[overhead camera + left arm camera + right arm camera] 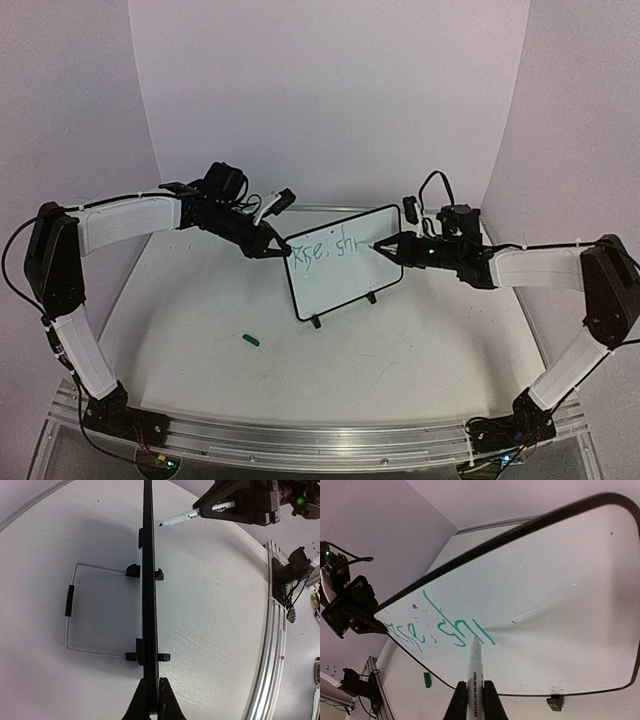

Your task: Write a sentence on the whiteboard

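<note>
The whiteboard (345,285) is stood upright near the middle of the table (420,350), propped on its two black feet (371,298). The sentence (326,248) is written in thin green strokes across the upper left of the board face. Only "Rise, shi" can be read, so the line is judged unfinished. The board's upper left edge is pinched by the left gripper (272,247), whose jaws are seen clenched on the black frame in the left wrist view. A white marker (474,665) is grasped by the right gripper (474,692), with the jaws clamped around its barrel. Its tip appears to be held just off the board near the last letters.

Trouble could be caused by the thin hold on the frame. If the tip is pressed too hard, the board may be pushed back or swung about the pinched edge, and strokes would be skewed or broken. The marker could also be slid within the jaws, since only the barrel is gripped, and contact would be lost. Fresh ink might be smeared if the writing is brushed by the fingers.

The following are counted:
- one whiteboard
- one line of writing
- one marker
- one loose green cap (250,340), lying on the table well apart from the board
- two feet
- one wire stand (70,605) behind the board
- two grippers
</note>
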